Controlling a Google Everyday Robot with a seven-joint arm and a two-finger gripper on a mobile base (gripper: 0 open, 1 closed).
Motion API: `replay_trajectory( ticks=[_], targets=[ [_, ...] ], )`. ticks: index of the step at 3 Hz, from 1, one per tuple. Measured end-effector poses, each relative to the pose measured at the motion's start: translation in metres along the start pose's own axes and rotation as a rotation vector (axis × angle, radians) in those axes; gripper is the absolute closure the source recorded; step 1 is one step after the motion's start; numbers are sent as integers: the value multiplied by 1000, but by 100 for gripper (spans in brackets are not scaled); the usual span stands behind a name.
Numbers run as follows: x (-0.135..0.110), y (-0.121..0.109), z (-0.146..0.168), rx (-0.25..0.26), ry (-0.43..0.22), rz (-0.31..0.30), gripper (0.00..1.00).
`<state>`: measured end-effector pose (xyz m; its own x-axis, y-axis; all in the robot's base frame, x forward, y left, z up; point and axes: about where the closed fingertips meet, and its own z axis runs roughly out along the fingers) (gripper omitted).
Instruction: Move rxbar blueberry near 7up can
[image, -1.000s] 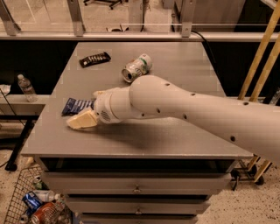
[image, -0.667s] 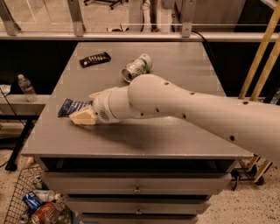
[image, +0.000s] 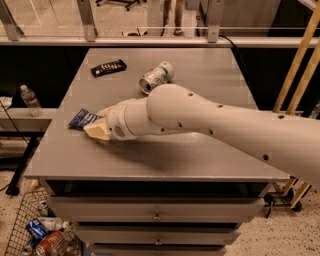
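Note:
The rxbar blueberry (image: 82, 119), a flat dark blue wrapper, sits at the left edge of the grey table (image: 200, 150). My gripper (image: 98, 125) is right against its right end, and my arm hides part of the bar. The 7up can (image: 156, 76), green and white with silver ends, lies on its side at the far middle of the table, well apart from the bar and behind my arm.
A slim black bar with white marks (image: 108, 67) lies at the far left of the table. A water bottle (image: 30, 100) stands on a ledge to the left. A wire basket of trash (image: 40, 235) is on the floor at lower left. Yellow poles (image: 295, 75) stand to the right.
My gripper and the blue bar are about where they were. The can and the black bar have not moved.

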<state>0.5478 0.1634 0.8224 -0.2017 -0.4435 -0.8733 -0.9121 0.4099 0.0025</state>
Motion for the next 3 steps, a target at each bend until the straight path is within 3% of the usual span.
replay_trajectory(
  ticks=[1, 2, 3],
  targets=[
    [-2, -6, -11, -26, -44, 1, 100],
    [2, -25, -44, -16, -81, 11, 100],
    [1, -44, -73, 30, -83, -2, 100]
  ],
)
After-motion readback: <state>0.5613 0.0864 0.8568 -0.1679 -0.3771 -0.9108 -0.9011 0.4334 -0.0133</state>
